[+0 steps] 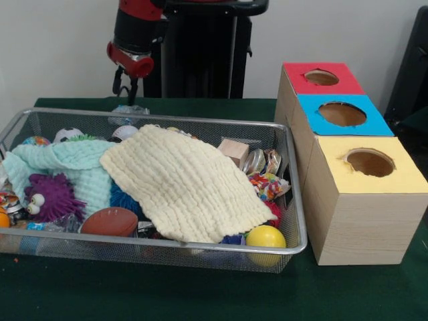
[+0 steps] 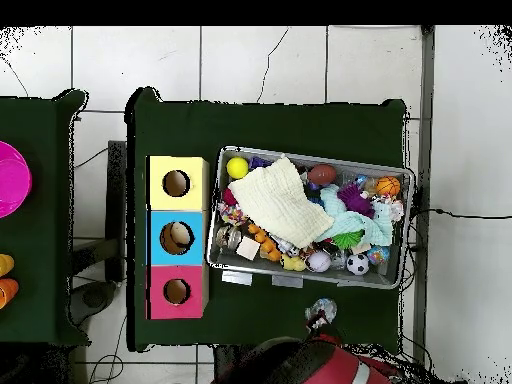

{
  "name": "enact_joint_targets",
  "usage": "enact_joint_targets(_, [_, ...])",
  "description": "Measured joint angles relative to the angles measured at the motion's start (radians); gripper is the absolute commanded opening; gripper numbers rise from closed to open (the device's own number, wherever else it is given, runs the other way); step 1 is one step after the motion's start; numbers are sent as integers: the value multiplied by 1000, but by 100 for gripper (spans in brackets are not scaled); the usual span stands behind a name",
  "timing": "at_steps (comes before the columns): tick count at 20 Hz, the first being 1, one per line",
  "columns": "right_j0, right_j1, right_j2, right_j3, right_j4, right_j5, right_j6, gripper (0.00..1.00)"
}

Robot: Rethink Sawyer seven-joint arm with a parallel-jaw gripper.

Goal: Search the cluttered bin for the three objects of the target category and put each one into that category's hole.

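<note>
A wire mesh bin [image 1: 297, 200] [image 2: 405, 180] holds a jumble of toys. A cream cloth [image 1: 184, 184] [image 2: 278, 200] and a mint cloth [image 1: 70, 164] [image 2: 350, 225] cover much of them. Around the cloths show a yellow ball [image 1: 265, 237] [image 2: 237, 167], a brown football [image 1: 109, 221] [image 2: 321, 175], a purple fuzzy toy [image 1: 50, 197], a wooden block [image 1: 234, 150] and a soccer ball [image 2: 357, 264]. My gripper [image 1: 127, 93] [image 2: 322, 312] hangs just beyond the bin's far rim, directly over a clear crinkly object [image 1: 127, 112]. Whether it grips that object is unclear.
Beside the bin stand three joined boxes, each with a round hole in its top: red [image 1: 321, 77] [image 2: 177, 291], blue [image 1: 342, 114] [image 2: 177, 238] and yellow [image 1: 369, 162] [image 2: 177, 183]. A pink object [image 2: 10, 180] lies on a separate table at the overhead view's left.
</note>
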Motion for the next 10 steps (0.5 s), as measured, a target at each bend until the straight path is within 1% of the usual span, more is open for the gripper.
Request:
enact_joint_targets(4, [-23, -11, 0, 0, 3, 111, 0, 100])
enact_joint_targets(6, [-28, -15, 0, 0, 3, 134, 0, 100])
enact_joint_targets(10, [-31, -19, 5, 0, 3, 139, 0, 100])
